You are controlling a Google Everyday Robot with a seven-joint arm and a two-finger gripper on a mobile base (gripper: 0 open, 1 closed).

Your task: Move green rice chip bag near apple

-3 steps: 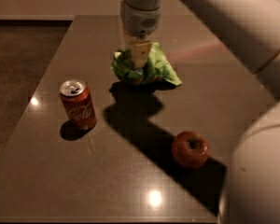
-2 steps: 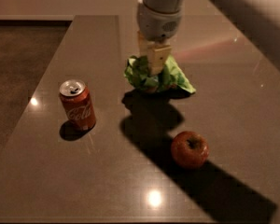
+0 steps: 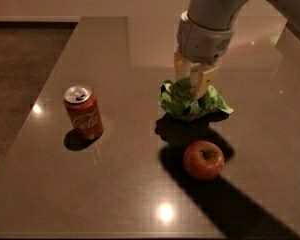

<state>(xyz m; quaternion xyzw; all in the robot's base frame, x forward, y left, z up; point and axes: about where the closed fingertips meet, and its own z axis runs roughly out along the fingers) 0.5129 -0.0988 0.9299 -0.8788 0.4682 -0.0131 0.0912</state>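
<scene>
The green rice chip bag (image 3: 186, 102) is a crumpled light-green foil bag, held just above the dark table. My gripper (image 3: 191, 84) comes down from the top and is shut on the top of the bag, its tan fingers (image 3: 202, 80) pinching the foil. The apple (image 3: 203, 159), red and yellow with a dark stem dimple, sits on the table just in front of the bag, a short gap away. The bag's shadow falls between the two.
A red soda can (image 3: 83, 112) stands upright on the left part of the table (image 3: 115, 194). The table's left edge runs diagonally beside a darker floor (image 3: 20, 64). The arm's shadow stretches toward the front right.
My gripper has carried the bag to the right and toward the front, closer to the apple. The can and the apple have not moved.
</scene>
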